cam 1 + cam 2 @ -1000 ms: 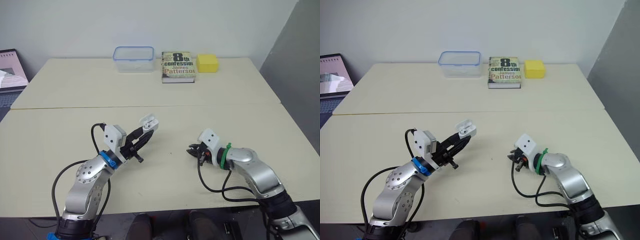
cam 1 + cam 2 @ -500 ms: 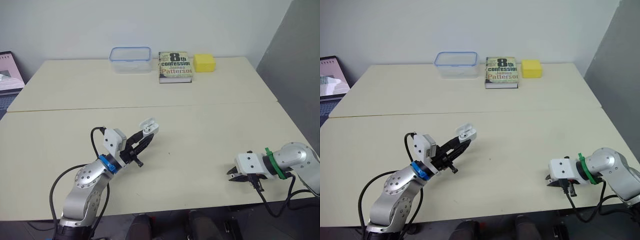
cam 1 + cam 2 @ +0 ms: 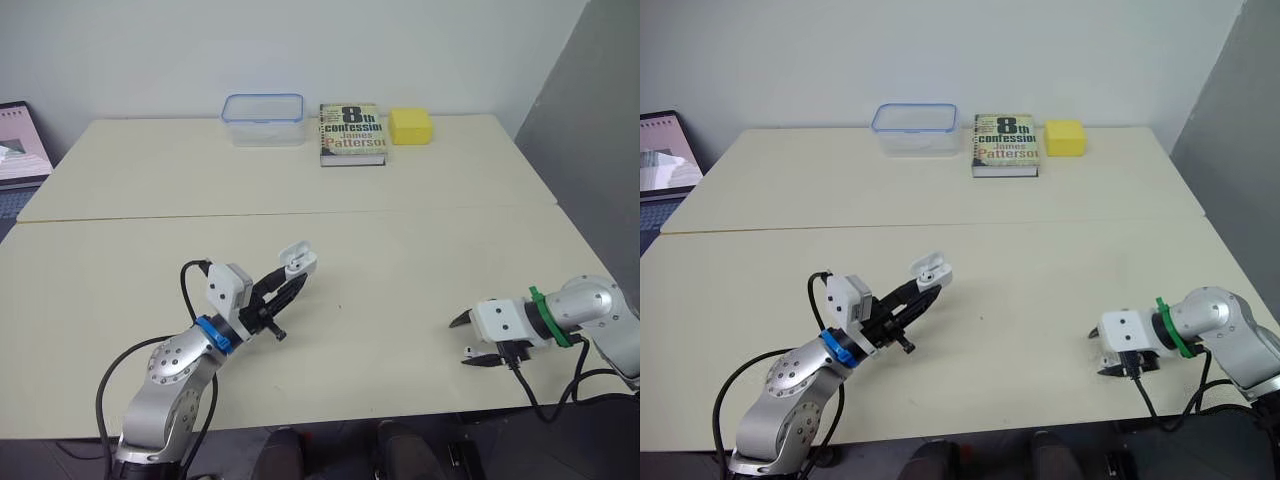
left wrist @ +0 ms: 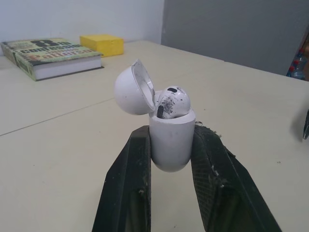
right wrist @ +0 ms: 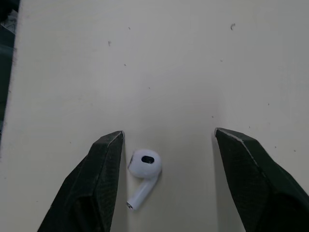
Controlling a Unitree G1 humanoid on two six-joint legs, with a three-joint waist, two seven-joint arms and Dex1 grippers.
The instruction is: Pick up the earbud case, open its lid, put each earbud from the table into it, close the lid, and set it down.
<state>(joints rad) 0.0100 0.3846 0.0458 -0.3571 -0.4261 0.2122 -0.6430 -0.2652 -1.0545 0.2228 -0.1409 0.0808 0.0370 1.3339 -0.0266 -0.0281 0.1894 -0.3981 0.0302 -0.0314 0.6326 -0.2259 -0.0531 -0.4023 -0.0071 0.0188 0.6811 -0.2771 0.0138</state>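
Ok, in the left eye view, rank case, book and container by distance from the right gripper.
1. Case, held by the left gripper, this side of the seam.
2. Book, at the far edge, middle.
3. Container, left of the book.

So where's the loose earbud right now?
In the right wrist view, the loose earbud lies on the table between the open fingers of the right gripper, close beside one of them.

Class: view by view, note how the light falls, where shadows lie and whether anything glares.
Left wrist view: even light on the earbud case, a soft sheen on its open lid, no hard glare. Right wrist view: the earbud casts only a faint, soft-edged shadow on the table between the open jaws of the right gripper. Left eye view: the table looks matt, without bright reflections.
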